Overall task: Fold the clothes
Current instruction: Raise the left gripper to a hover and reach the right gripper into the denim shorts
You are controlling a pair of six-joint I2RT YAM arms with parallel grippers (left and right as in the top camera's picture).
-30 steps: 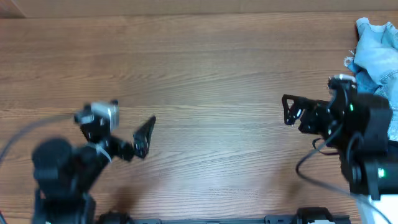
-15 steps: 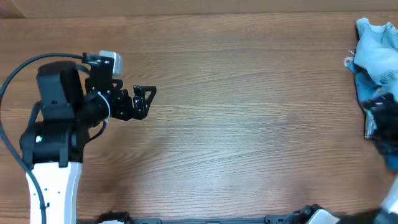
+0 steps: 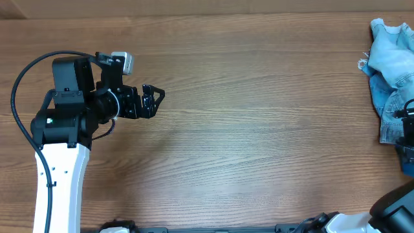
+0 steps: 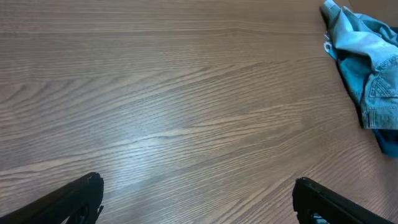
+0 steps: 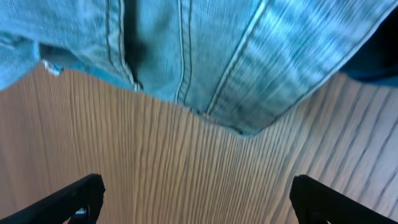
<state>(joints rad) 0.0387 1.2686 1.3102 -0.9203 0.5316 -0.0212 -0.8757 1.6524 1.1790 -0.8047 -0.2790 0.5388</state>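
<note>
The clothes (image 3: 392, 70) are a crumpled heap of pale blue denim at the table's far right edge, with seams and a frayed white edge showing. In the left wrist view the clothes (image 4: 368, 67) lie far off at the top right. My left gripper (image 3: 154, 101) is open over bare wood at the left and points right, its black fingertips (image 4: 92, 188) wide apart with nothing between them. Close in front of my right gripper (image 5: 198, 190), which is also open and empty, the clothes (image 5: 186, 43) fill the top of the right wrist view. In the overhead view dark parts of the right arm (image 3: 407, 152) and its white link show.
The wooden table (image 3: 259, 142) stretches between the two arms. The left arm's white base link (image 3: 58, 181) stands at the near left. The table's far edge (image 3: 194, 15) runs along the top of the overhead view.
The left arm has swung up from the near edge, its gripper now pointing right. The right arm has moved right to the table's edge, next to the clothes. Both grippers have stayed open.
</note>
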